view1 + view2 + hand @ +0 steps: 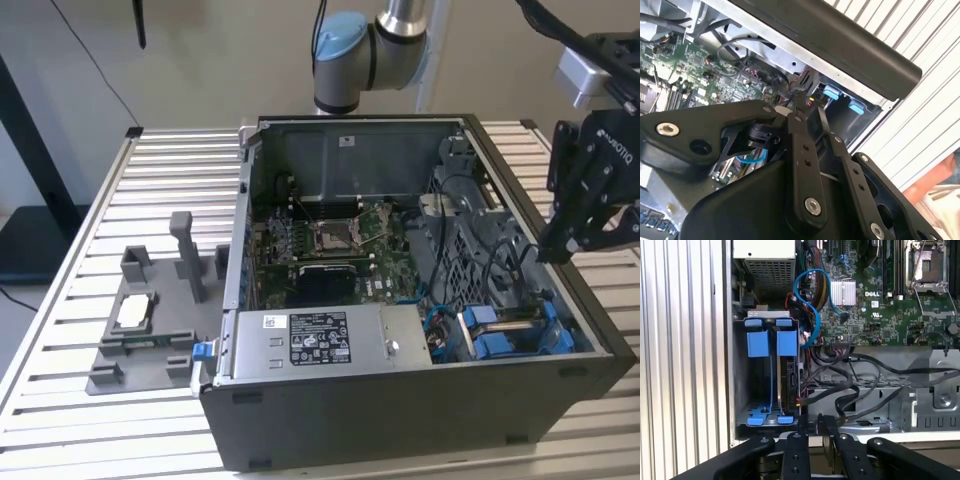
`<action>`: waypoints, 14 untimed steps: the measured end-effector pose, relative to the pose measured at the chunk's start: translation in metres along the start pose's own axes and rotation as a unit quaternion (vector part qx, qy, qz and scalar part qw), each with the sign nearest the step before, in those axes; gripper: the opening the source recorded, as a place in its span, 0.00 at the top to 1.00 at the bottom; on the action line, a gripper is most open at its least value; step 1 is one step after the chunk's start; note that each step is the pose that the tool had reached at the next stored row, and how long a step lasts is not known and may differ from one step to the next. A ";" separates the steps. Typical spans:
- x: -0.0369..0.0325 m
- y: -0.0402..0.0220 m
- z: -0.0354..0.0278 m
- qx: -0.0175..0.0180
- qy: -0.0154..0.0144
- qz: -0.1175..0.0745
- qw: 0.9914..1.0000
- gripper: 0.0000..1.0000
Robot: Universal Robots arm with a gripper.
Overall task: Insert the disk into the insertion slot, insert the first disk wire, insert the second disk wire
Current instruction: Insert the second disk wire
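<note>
Ok, status: the gripper (548, 255) is hanging over the computer case (420, 420) at its wall on the exterior view's right, about midway between near and far. In both wrist views its fingers are sitting narrow, tips almost together. I can't tell if anything is pinched between them.

The disk (790, 380) is sitting edge-on inside the insertion slot (747, 385), in the compartment on the motherboard (875, 290) side, with its blue carrier tab at one end. The compartment beside it, against the case wall, is showing a blue tab too. In the exterior view the slot is lying in the case's near corner on that view's right, just beside the power-supply box (310, 340).

Black cables (855, 390) are looping across the metal tray between the slot and the motherboard, with one end coming up just beside the gripper tips. I can't tell if they're touching, or whether any wire is plugged into the disk. A blue cable (812, 295) is curling from the board toward the slot.

The case is standing on a slatted table (180, 160). A grey fixture (150, 330) is lying on the exterior view's left, well apart from the gripper.
</note>
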State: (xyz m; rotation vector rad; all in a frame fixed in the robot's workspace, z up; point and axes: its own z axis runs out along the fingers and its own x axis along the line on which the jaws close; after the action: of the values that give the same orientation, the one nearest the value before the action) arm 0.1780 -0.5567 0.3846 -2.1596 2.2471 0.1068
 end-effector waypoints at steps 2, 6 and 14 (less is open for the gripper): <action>0.0001 -0.0011 0.0012 0.000 -0.003 0.001 1.000 0.73; 0.0002 -0.0018 0.0032 0.000 -0.013 0.006 1.000 0.73; 0.0004 -0.0021 0.0070 0.000 -0.022 0.020 1.000 0.73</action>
State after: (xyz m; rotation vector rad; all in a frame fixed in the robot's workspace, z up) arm 0.1799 -0.5567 0.3775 -2.0916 2.2675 0.1532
